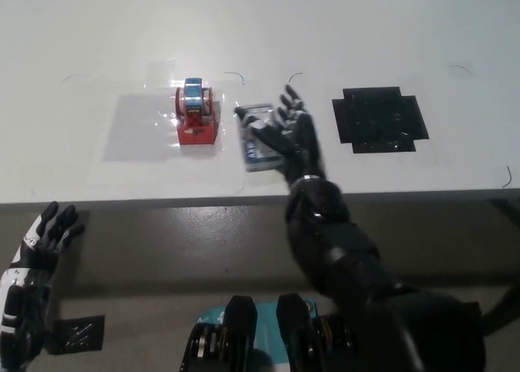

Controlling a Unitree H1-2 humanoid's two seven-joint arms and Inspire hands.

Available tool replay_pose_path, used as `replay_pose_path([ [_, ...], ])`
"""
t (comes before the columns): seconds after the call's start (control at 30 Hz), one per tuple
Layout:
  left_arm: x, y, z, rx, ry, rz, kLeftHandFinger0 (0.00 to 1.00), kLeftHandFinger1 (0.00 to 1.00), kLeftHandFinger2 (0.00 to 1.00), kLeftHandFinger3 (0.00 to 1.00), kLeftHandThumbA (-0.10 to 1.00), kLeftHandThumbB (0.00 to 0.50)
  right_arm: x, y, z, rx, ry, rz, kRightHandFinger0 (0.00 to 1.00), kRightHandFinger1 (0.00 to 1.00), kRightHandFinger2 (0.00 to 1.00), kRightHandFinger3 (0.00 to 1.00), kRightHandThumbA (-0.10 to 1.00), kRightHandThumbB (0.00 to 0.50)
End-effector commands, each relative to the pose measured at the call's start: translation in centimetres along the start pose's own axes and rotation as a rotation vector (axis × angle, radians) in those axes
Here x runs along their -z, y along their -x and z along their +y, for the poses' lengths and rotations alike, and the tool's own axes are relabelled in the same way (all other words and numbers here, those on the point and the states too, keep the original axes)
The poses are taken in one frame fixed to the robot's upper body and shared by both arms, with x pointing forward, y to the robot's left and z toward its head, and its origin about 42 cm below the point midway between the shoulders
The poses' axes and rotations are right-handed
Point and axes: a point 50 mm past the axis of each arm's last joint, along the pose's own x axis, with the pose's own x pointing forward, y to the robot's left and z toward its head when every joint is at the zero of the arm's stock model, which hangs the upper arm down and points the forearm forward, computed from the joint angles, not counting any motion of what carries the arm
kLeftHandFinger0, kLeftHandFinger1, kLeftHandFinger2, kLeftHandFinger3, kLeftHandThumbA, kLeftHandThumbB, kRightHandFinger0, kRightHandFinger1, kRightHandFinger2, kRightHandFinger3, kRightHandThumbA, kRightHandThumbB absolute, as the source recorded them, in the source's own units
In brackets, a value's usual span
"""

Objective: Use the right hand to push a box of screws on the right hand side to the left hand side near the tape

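Note:
The box of screws (254,138), a small grey-blue clear-lidded case, lies on the white table just right of the tape. The tape (195,112) is a roll in a red dispenser with a blue top, at centre left. My black right hand (292,136) rests flat against the box's right side with fingers spread, holding nothing. Part of the box is hidden under the fingers. My white left hand (47,235) hangs below the table edge at lower left, fingers apart, away from everything.
A black cross-shaped mat (379,118) lies on the table at right, bare. A pale rectangular patch (134,128) surrounds the tape area. The table's front edge (162,200) runs across the middle, with grey floor below.

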Motion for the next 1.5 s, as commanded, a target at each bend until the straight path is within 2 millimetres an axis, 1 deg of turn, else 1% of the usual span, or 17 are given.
replay_pose_path([
  [0.0, -1.4, -0.7, 0.7, 0.015, -0.016, -0.059, 1.0, 1.0, 1.0, 1.0, 1.0, 0.348, -3.4, -0.6, 4.7, 0.033, -0.078, -0.053, 1.0, 1.0, 1.0, 1.0, 1.0, 0.209],
  [0.17, -1.4, -0.8, 0.9, 0.009, -0.012, -0.061, 1.0, 1.0, 1.0, 1.0, 1.0, 0.363, -3.3, -0.3, 6.3, 0.015, -0.141, 0.011, 1.0, 1.0, 1.0, 1.0, 1.0, 0.224],
  [0.33, -1.6, -1.0, 1.0, 0.01, 0.001, -0.074, 1.0, 1.0, 1.0, 1.0, 1.0, 0.363, -3.3, -0.2, 7.0, 0.009, -0.186, 0.049, 1.0, 1.0, 1.0, 1.0, 1.0, 0.215],
  [0.47, -1.6, -1.2, 1.2, 0.011, 0.0, -0.077, 1.0, 1.0, 1.0, 1.0, 1.0, 0.364, -3.7, -0.4, 7.1, 0.014, -0.212, 0.06, 1.0, 1.0, 1.0, 1.0, 1.0, 0.236],
  [0.57, -1.6, -1.3, 1.2, 0.008, -0.014, -0.079, 1.0, 1.0, 1.0, 1.0, 1.0, 0.368, -4.1, -0.5, 6.9, 0.024, -0.203, 0.031, 1.0, 1.0, 1.0, 1.0, 1.0, 0.205],
  [0.67, -1.7, -1.5, 1.4, 0.013, -0.01, -0.077, 1.0, 1.0, 1.0, 1.0, 1.0, 0.373, -4.7, -0.7, 6.2, 0.07, -0.159, -0.053, 1.0, 1.0, 1.0, 1.0, 1.0, 0.152],
  [0.7, -1.7, -1.6, 1.5, 0.016, -0.014, -0.08, 1.0, 1.0, 1.0, 1.0, 1.0, 0.364, -5.1, -0.8, 5.7, 0.066, -0.128, -0.102, 1.0, 1.0, 1.0, 1.0, 1.0, 0.149],
  [0.83, -1.6, -1.7, 1.7, 0.012, -0.021, -0.082, 1.0, 1.0, 1.0, 1.0, 1.0, 0.359, -7.1, -1.3, 4.2, 0.05, -0.124, -0.224, 1.0, 1.0, 1.0, 1.0, 1.0, 0.171],
  [0.93, -1.4, -1.8, 1.7, 0.014, -0.02, -0.074, 1.0, 1.0, 1.0, 1.0, 1.0, 0.357, -9.7, -1.3, 2.4, 0.063, -0.052, -0.386, 1.0, 1.0, 1.0, 1.0, 1.0, 0.203],
  [0.97, -1.3, -1.8, 1.7, 0.014, -0.022, -0.072, 1.0, 1.0, 1.0, 1.0, 1.0, 0.351, -10.5, -1.1, 1.9, 0.058, -0.042, -0.432, 1.0, 1.0, 1.0, 1.0, 1.0, 0.188],
  [1.0, -1.2, -1.8, 1.7, 0.015, -0.025, -0.072, 1.0, 1.0, 1.0, 1.0, 1.0, 0.343, -11.7, -0.7, 1.2, 0.032, -0.048, -0.501, 1.0, 1.0, 1.0, 1.0, 1.0, 0.166],
  [1.13, -1.0, -2.1, 1.6, 0.022, -0.031, -0.067, 1.0, 1.0, 1.0, 1.0, 1.0, 0.339, -16.1, 2.2, -1.2, 0.044, -0.026, -0.769, 1.0, 1.0, 1.0, 1.0, 1.0, 0.159],
  [1.23, -0.8, -2.1, 1.8, 0.023, -0.033, -0.059, 1.0, 1.0, 1.0, 1.0, 1.0, 0.325, -18.9, 5.2, -4.1, -0.018, 0.006, -0.94, 1.0, 1.0, 1.0, 1.0, 1.0, 0.201],
  [1.3, -0.7, -2.2, 1.9, 0.024, -0.033, -0.057, 1.0, 1.0, 1.0, 1.0, 1.0, 0.314, -19.5, 6.3, -5.4, -0.027, 0.026, -0.992, 1.0, 1.0, 1.0, 1.0, 1.0, 0.212],
  [1.37, -0.6, -2.3, 2.2, 0.027, -0.031, -0.049, 1.0, 1.0, 1.0, 1.0, 1.0, 0.295, -20.3, 9.9, -8.8, -0.043, 0.042, -1.034, 1.0, 1.0, 1.0, 1.0, 1.0, 0.2],
  [1.43, -0.6, -2.7, 2.3, 0.028, -0.029, -0.052, 1.0, 1.0, 1.0, 1.0, 1.0, 0.285, -20.6, 11.4, -10.1, -0.051, 0.045, -1.045, 1.0, 1.0, 1.0, 1.0, 0.94, 0.186],
  [1.47, -0.6, -3.3, 2.5, 0.028, -0.031, -0.06, 1.0, 1.0, 1.0, 1.0, 1.0, 0.279, -20.8, 13.4, -12.0, -0.087, 0.049, -1.046, 1.0, 1.0, 1.0, 1.0, 0.92, 0.18],
])
